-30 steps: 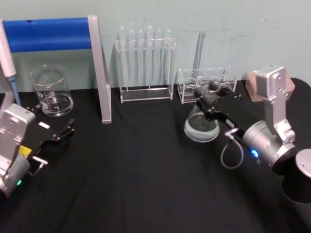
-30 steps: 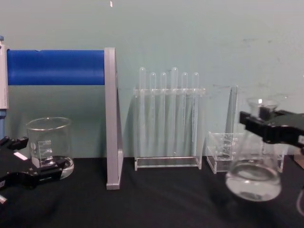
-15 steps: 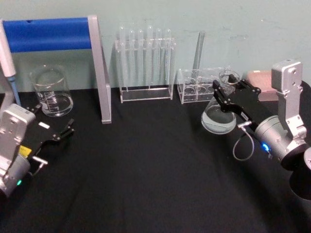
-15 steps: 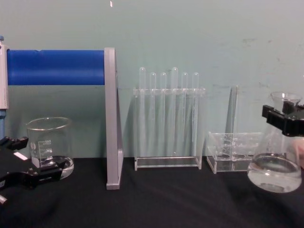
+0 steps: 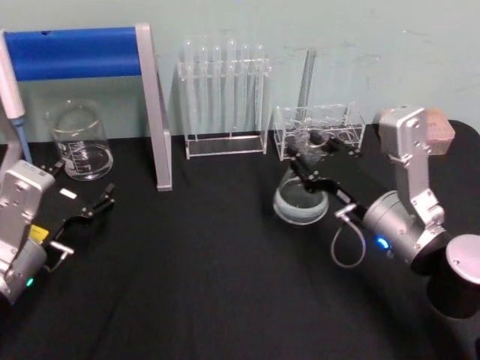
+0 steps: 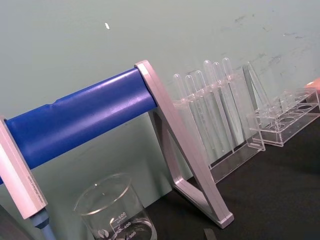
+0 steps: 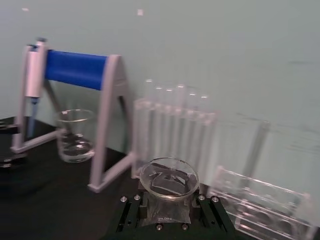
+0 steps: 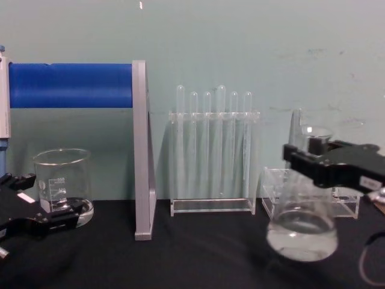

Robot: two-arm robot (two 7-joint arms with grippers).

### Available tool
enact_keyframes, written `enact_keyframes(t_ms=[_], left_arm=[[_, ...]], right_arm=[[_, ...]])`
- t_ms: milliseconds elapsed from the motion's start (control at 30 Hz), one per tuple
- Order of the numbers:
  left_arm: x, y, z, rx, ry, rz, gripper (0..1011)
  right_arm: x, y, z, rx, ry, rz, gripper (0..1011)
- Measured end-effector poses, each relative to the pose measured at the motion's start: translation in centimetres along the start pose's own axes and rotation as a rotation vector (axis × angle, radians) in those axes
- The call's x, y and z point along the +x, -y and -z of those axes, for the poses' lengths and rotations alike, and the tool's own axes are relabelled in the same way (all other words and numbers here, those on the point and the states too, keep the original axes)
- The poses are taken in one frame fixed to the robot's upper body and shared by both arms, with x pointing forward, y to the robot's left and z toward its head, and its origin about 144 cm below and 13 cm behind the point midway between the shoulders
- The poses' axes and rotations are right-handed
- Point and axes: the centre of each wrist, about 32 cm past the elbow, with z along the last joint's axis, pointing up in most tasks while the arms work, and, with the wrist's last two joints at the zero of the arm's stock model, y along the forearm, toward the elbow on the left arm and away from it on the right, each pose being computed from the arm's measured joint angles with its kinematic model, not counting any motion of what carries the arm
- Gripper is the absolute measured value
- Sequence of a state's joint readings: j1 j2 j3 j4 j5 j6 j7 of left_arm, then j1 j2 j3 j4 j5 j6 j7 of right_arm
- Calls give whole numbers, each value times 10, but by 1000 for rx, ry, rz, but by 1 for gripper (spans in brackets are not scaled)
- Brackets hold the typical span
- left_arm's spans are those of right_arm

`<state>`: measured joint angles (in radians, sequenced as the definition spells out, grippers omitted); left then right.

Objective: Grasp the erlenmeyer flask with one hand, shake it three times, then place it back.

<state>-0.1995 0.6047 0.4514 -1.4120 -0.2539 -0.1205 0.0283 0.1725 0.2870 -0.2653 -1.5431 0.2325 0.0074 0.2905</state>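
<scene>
Currently the right gripper, reaching forward, clamps the erlenmeyer flask by its neck.

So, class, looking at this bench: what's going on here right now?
The right gripper is clamped on the neck of the erlenmeyer flask, holding it apparently just off the black table, with a little liquid in its base. The left gripper sits open and idle beside the beaker.

Pale green wall, faintly scuffed, black table before it
</scene>
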Motion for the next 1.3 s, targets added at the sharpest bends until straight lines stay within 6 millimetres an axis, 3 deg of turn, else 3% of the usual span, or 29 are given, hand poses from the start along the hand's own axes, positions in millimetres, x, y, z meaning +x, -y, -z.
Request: enact_keyframes(t_ms=[700,1067,1300], left_arm=[[0,0,0,0,0,0,1001],[0,0,0,0,0,0,1001],[0,0,0,0,0,0,1001]], right_arm=[[-39,0,-3,41,-12,-353,456],[-41,-2,-6,58,-35,-443,456],[-35,-3,-5,51,-38,-412,456]])
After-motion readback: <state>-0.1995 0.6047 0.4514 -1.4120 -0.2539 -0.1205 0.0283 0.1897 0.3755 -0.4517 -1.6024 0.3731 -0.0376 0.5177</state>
